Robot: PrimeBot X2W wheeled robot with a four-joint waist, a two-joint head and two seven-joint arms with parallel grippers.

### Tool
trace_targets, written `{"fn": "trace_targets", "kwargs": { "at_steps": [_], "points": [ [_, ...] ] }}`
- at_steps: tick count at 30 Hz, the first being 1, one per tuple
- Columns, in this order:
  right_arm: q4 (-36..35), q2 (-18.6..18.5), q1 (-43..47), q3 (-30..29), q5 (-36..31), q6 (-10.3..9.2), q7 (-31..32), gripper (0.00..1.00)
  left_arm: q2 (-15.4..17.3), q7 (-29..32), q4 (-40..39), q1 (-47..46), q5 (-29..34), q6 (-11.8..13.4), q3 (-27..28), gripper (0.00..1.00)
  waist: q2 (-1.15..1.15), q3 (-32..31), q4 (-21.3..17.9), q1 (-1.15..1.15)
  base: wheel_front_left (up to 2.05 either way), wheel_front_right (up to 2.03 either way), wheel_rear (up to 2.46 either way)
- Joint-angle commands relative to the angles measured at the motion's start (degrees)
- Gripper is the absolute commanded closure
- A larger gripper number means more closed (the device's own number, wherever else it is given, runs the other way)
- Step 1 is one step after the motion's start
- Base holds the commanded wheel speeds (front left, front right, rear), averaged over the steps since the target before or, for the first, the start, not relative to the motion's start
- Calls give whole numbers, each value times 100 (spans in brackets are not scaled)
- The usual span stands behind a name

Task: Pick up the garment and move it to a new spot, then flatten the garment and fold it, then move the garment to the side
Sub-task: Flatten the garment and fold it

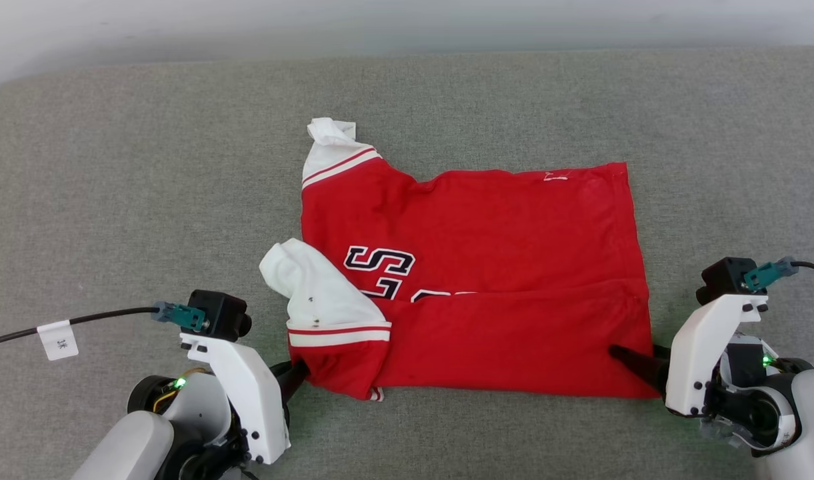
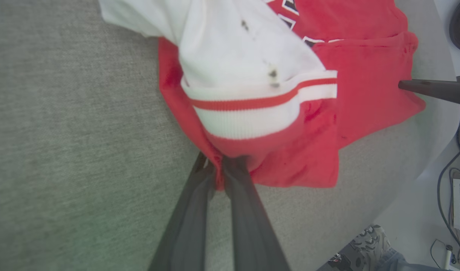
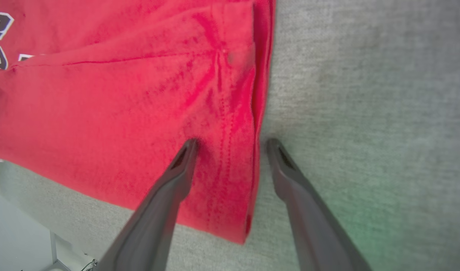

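Off the garment's left side a black cable with a white tag [image 1: 58,339] runs to the left arm. The left gripper [image 1: 299,371] sits at the garment's near-left corner, its dark fingers [image 2: 237,177] pressed together and pinching a bunch of red fabric just below the striped sleeve trim [image 2: 252,103]. The garment [image 1: 500,240] lies spread on the grey fabric surface [image 1: 113,167], between the two grippers. One white sleeve [image 1: 327,150] sticks out at its far-left corner and another [image 1: 313,287] is folded over its near-left part. Its near edge is turned up over the lower half of the black lettering [image 1: 380,260] (only one letter shows whole). At the garment's near-right corner the right gripper [image 1: 637,357] has its jaws spread. In the right wrist view, one fingertip [image 3: 188,150] rests on the red cloth and the other lies on the grey just past the garment's right hem, so the hem runs between them.
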Motion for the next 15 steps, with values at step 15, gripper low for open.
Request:
{"fn": "trace_targets", "kwargs": {
  "at_steps": [15],
  "points": [
    [-217, -293, 492, 284, 210, -2, -340, 100, 41, -321, -55, 776, -157, 194, 123, 100, 0, -835, -86, 0, 0, 0, 0]
  ]
}}
